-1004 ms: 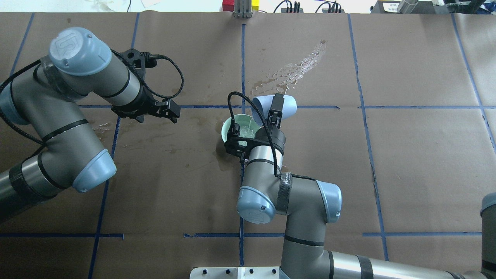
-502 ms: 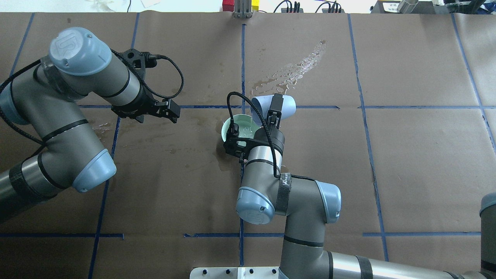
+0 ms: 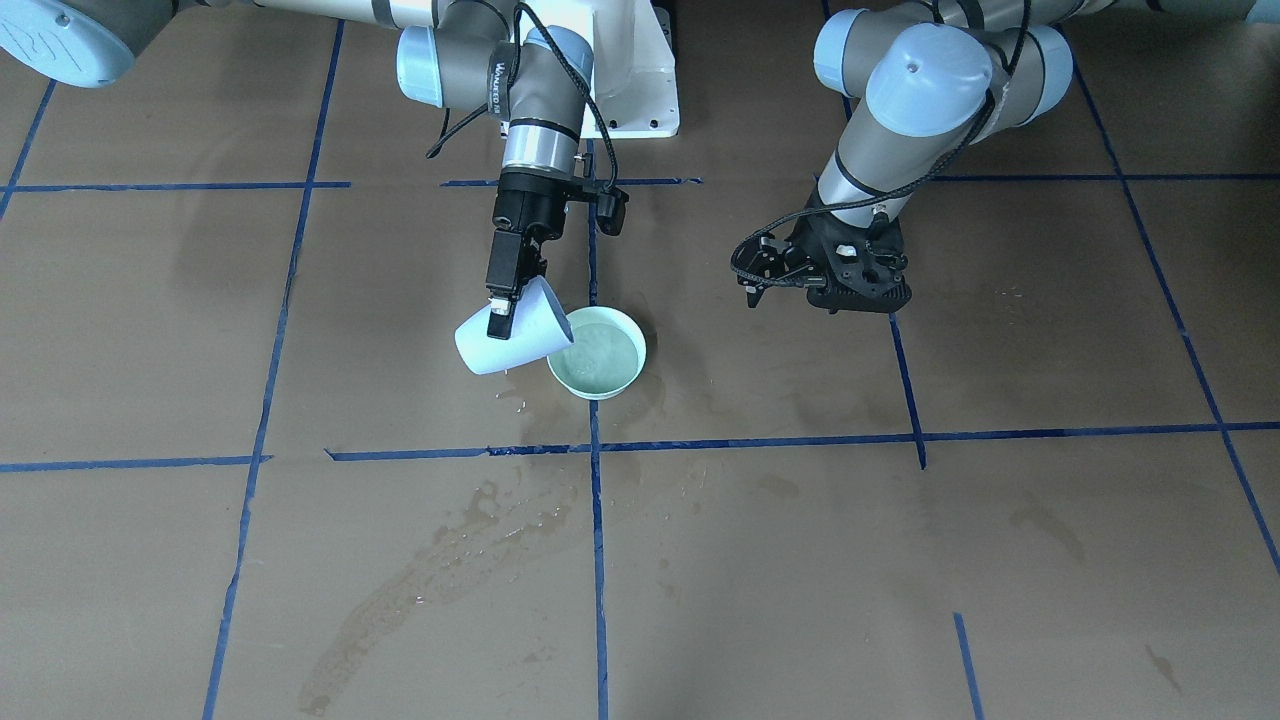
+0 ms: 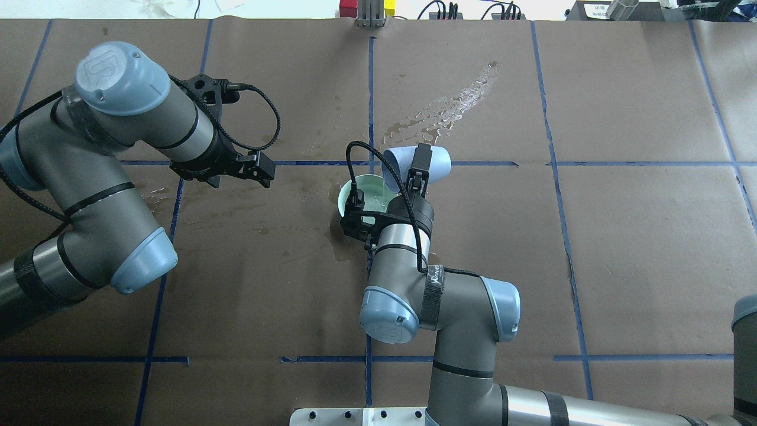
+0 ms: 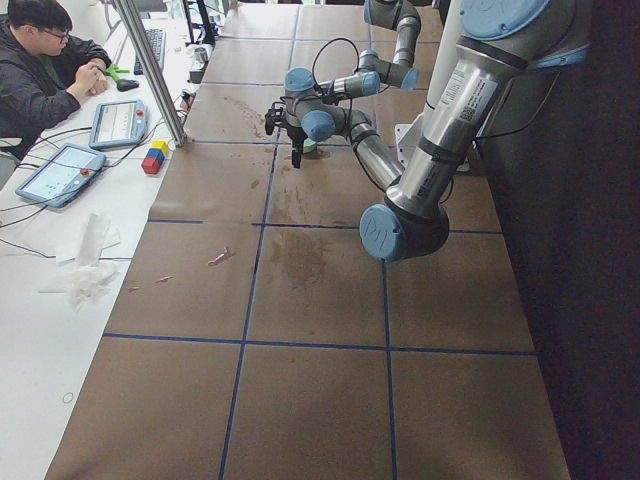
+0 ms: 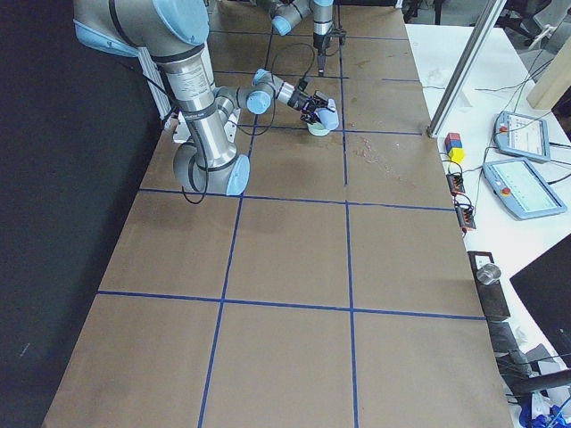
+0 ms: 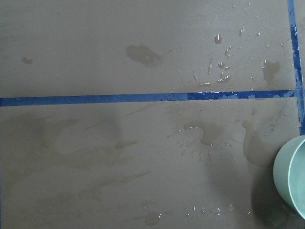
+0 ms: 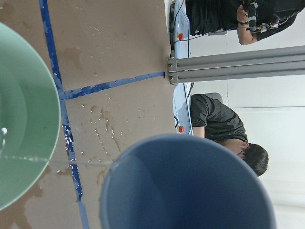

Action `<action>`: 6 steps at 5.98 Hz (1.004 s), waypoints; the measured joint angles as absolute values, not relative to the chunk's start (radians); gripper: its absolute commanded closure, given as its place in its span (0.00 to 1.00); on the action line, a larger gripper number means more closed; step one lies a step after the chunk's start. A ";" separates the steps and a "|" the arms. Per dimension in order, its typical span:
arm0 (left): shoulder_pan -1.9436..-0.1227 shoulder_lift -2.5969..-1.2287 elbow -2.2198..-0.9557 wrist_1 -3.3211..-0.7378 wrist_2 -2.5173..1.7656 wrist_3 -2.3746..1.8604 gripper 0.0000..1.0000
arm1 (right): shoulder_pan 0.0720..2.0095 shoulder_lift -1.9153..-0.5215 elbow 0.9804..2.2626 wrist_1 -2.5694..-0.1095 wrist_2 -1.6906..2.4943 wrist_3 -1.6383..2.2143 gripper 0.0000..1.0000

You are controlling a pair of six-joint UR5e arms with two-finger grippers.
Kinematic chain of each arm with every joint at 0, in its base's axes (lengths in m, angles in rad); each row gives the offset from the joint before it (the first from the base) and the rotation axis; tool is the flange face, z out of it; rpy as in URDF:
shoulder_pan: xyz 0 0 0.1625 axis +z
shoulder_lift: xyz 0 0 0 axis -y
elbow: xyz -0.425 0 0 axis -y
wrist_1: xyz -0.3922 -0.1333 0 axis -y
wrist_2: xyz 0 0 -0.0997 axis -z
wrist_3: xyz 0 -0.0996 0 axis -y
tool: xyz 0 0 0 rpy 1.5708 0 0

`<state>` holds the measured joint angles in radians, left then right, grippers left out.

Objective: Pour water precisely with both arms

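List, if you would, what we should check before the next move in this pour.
1. Grip on the cup: the right gripper is shut around its body and the cup is tilted. Ok.
2. Cup lip over the bowl: in the front-facing view the lip overlaps the bowl's rim. Ok.
3. Water in the bowl: it is there and sits below the rim. Ok.
4. Table dry: there are wet patches beside the bowl and a puddle further out. Not ok.
5. Left gripper clear of the bowl: it hovers well apart from it. Ok.
6. Cup emptied: cannot tell.
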<state>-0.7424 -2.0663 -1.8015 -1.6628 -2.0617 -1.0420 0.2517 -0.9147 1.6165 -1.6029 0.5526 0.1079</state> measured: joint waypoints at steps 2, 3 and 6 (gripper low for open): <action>-0.742 -2.066 -1.802 -1.663 -2.062 -1.043 0.00 | 0.256 -0.915 1.629 -1.595 0.557 0.112 1.00; -0.742 -2.067 -1.801 -1.663 -2.062 -1.043 0.00 | 0.262 -0.914 1.648 -1.592 0.563 0.115 1.00; -0.742 -2.069 -1.802 -1.663 -2.062 -1.042 0.00 | 0.304 -0.920 1.681 -1.479 0.657 0.181 1.00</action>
<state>-0.7421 -2.0692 -1.8023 -1.6628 -2.0617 -1.0416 0.3041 -0.9199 1.6809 -1.4791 0.6565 0.1806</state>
